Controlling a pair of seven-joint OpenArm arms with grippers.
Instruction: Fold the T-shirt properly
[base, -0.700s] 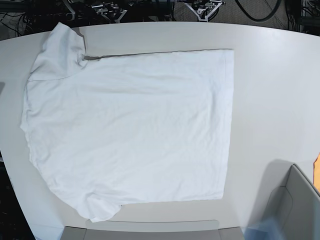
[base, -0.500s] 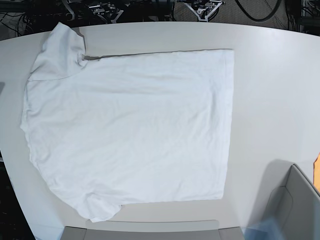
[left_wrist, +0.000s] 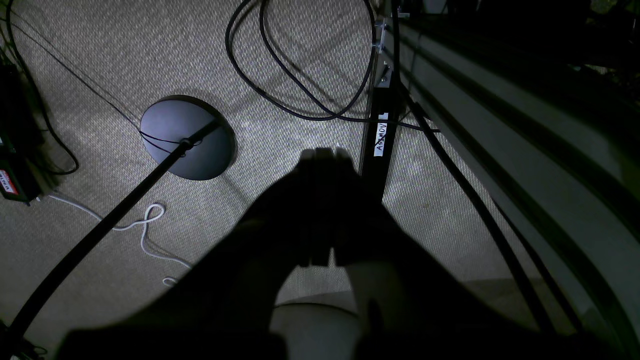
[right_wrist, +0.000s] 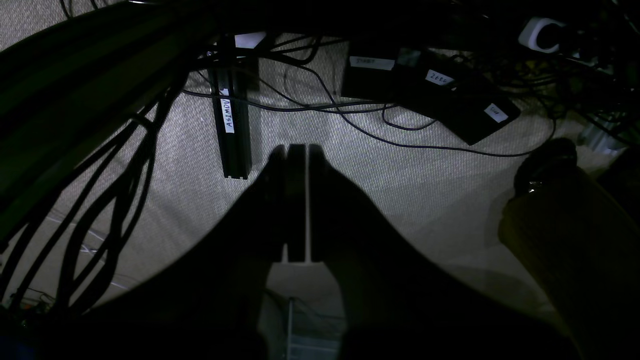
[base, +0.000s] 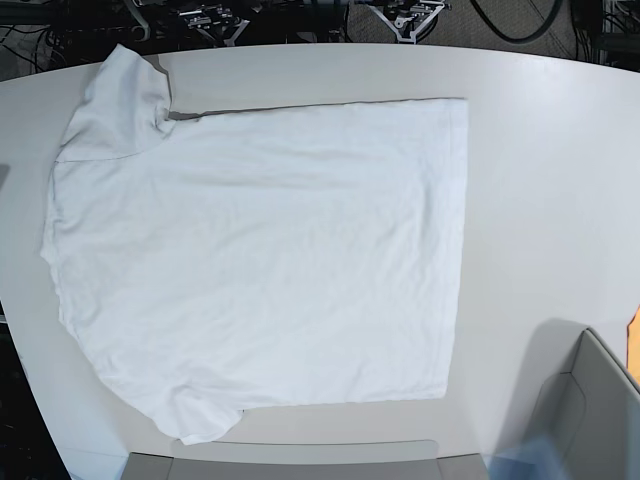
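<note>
Now, at the base view's left, the T-shirt (base: 260, 265) is seen spread flat on the white table (base: 550, 200), collar end leftward, one sleeve (base: 118, 105) up at the far left corner and the other (base: 195, 418) down by the near edge, the straight hem (base: 458, 250) off to the right. Soft, light, limp cloth is judged here: it would sag and crease when lifted, so a pinch at a sleeve seam or a hem corner is suggested, both arms together. No fold is made yet. Neither arm is seen over the table. In the wrist views, the left gripper (left_wrist: 322, 165) and right gripper (right_wrist: 295, 160) are shown as dark silhouettes above carpet and cables (left_wrist: 300, 95), each clenched with nothing between the fingers. A grey box (base: 585, 420) at far right is cut off.
</note>
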